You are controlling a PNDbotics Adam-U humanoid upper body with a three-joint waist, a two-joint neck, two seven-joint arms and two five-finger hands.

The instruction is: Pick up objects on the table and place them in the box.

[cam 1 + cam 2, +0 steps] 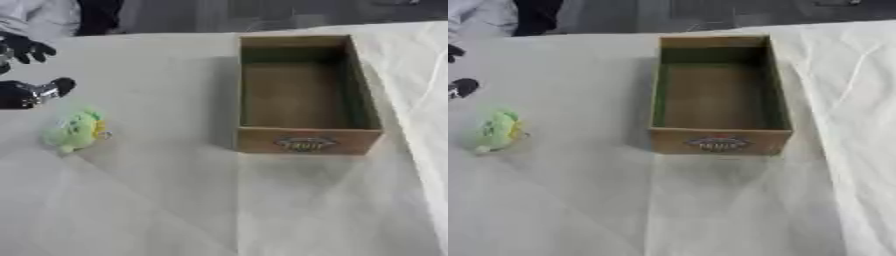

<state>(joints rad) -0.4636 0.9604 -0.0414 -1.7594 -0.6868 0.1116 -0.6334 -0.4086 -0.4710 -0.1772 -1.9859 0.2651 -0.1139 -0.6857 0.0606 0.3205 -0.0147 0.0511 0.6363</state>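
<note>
One green toy lies on the surface, left of the empty box. The left hand hovers just above it, fingers spread, holding nothing. A shallow grasp could let the soft toy slip out.

The box stands open-topped near the surface's far edge, its walls the only barrier. The green toy sits near the left edge; bare cloth lies between.
</note>
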